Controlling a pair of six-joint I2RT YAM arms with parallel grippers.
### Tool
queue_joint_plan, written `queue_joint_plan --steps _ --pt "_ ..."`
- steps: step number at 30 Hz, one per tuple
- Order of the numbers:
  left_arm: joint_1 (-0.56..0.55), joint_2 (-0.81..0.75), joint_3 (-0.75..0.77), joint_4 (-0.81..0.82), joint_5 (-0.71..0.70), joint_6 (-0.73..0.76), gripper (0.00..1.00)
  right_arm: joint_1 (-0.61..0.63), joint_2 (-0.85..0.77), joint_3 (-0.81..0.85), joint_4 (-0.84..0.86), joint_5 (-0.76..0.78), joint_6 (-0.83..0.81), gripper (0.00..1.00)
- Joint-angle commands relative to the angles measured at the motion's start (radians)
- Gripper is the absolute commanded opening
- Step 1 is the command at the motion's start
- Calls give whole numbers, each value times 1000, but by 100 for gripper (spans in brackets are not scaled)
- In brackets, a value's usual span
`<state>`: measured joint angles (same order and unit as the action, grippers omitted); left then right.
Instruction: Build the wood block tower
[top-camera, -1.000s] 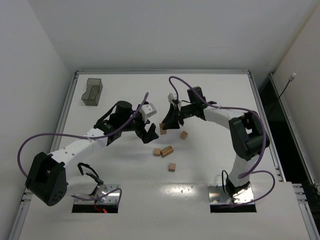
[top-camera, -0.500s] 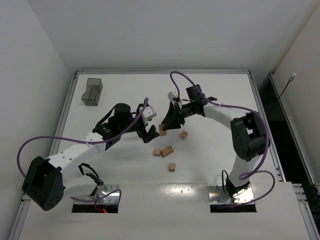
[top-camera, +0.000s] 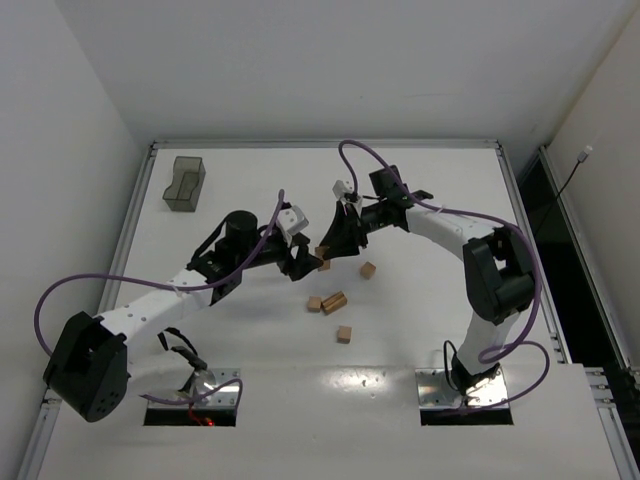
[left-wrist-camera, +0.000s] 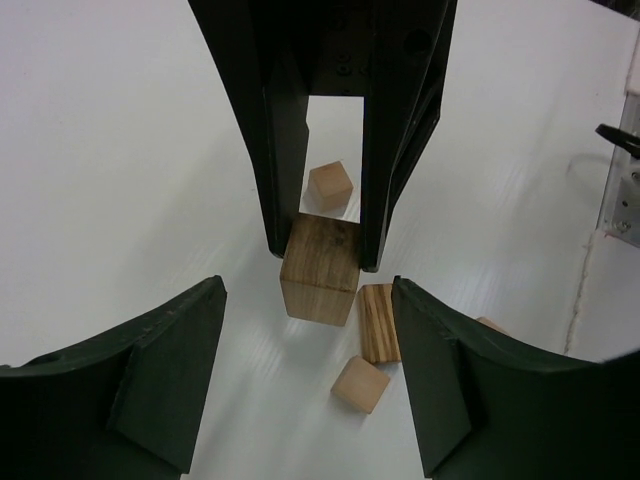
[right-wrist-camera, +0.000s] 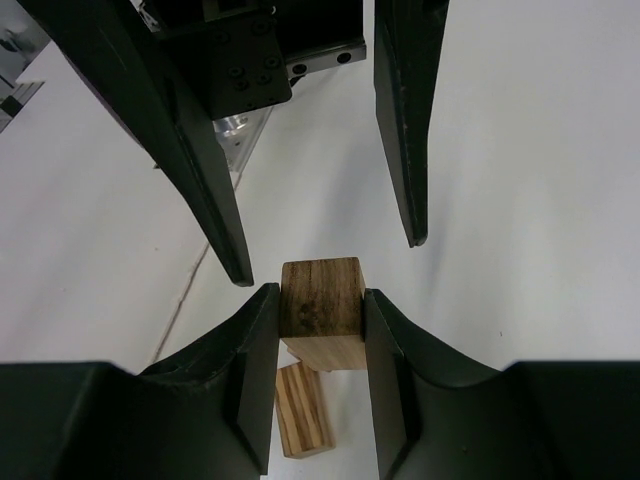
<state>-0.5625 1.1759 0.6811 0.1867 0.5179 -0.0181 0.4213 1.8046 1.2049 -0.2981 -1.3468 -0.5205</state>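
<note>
My right gripper (right-wrist-camera: 320, 295) is shut on a tan wood block (right-wrist-camera: 321, 310) and holds it above the table; in the top view the block (top-camera: 322, 252) is at mid-table. My left gripper (left-wrist-camera: 305, 287) is open, its fingers (left-wrist-camera: 165, 370) standing on either side just short of that held block (left-wrist-camera: 322, 268). In the top view the left gripper (top-camera: 302, 262) faces the right gripper (top-camera: 330, 246). Loose blocks lie on the table: one cube (top-camera: 368, 270), one cube (top-camera: 314, 303), a striped block (top-camera: 334, 301), one cube (top-camera: 344, 334). No tower shows.
A dark grey translucent bin (top-camera: 184, 183) stands at the far left of the white table (top-camera: 430, 180). Purple cables loop over both arms. The table's raised rim (top-camera: 325, 144) runs along the back.
My left gripper has moved right and toward the held block, closing the gap to the right gripper. The right gripper has shifted slightly with the block still in it.
</note>
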Motion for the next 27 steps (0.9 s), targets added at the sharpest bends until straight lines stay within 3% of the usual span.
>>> queue_joint_plan --steps 1,6,15,17,21,27 --pt "-10 -22 -3 96 30 -23 62 4 -48 39 14 -80 -41 0" --pt "-10 -22 -3 96 30 -5 52 4 -48 48 5 -80 -41 0" --pt "-10 -13 -14 86 41 23 53 4 -48 59 -4 -89 -41 0" --pt "-10 -13 -14 86 41 33 63 4 -39 68 -4 -98 -41 0" --pt "-10 -13 -14 77 41 55 63 4 -39 68 -13 -98 -41 0" --pt "-10 -13 -14 68 41 66 54 4 -30 78 -73 -107 -76 0"
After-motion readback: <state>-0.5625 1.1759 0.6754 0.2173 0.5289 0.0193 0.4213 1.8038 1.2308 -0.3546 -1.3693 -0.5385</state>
